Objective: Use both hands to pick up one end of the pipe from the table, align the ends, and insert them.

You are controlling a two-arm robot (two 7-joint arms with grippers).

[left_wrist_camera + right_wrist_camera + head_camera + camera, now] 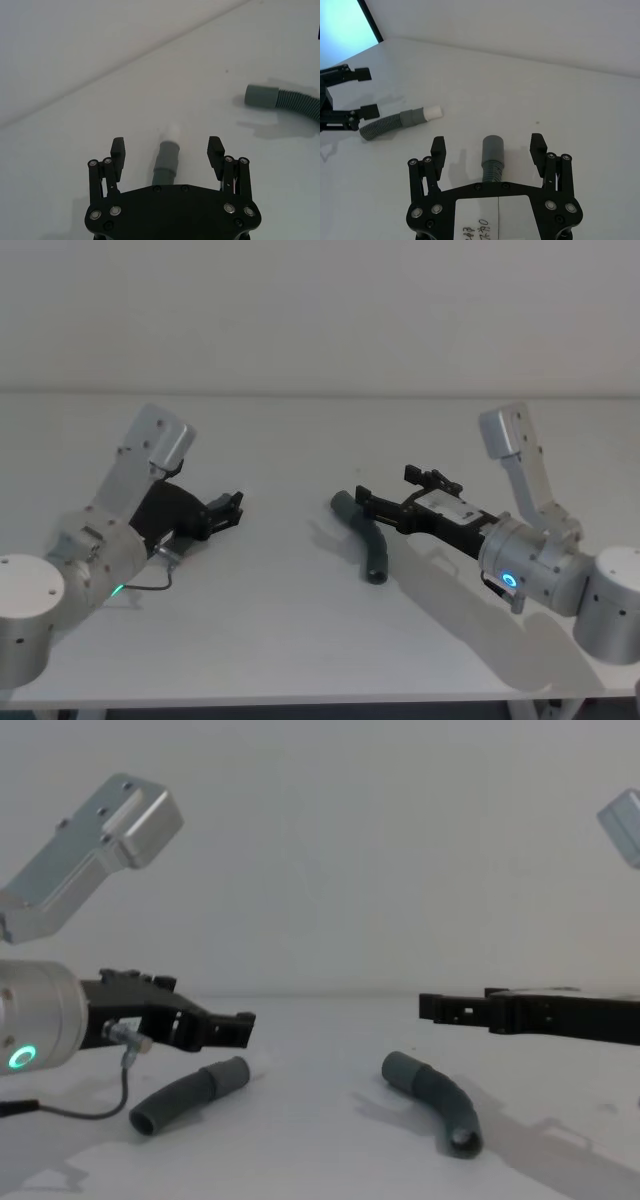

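At the left of the chest view, the left black plastic claw gripper [245, 1020] on its silver arm hangs with jaws wide open just above the short curved dark-grey ribbed hose piece [190, 1095] lying on the plain white table [300, 640]. In the left wrist view, its white plug tip [172, 133] points out between the fingers, touching neither. Right of centre lies the second dark-grey ribbed hose piece [435, 1095], smooth grey collar [492, 147] at its left end, and the right black claw gripper [425, 1007] hovers over it from the right edge, jaws also spread wide and holding nothing.
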